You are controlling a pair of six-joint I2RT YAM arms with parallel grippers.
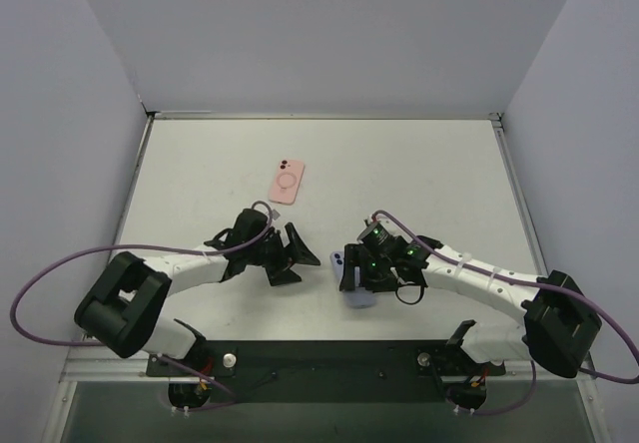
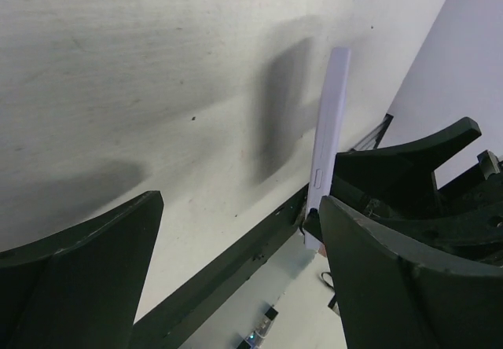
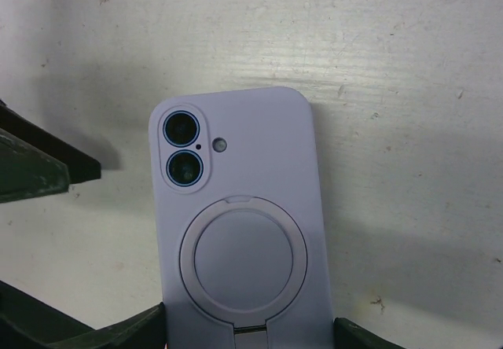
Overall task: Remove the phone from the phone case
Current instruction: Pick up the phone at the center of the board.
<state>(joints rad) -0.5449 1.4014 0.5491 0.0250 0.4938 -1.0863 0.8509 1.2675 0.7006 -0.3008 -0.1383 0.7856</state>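
Looking across the matte, scuffed white surface (image 1: pixel 200 164), I see my left claw (image 1: pixel 298 256) with its curved black fingers spread wide, gripping nothing. At its 12 o'clock a pink case (image 1: pixel 287 182) with a round ring lies flat. At its 3 o'clock my right claw (image 1: pixel 356 275) is clamped on the edges of the lavender phone case (image 3: pixel 236 121), a smooth, round-cornered slab held roughly flat. The phone (image 3: pixel 187 168) sits inside it, two blue-rimmed lenses showing above a circular ring stand (image 3: pixel 242 256).
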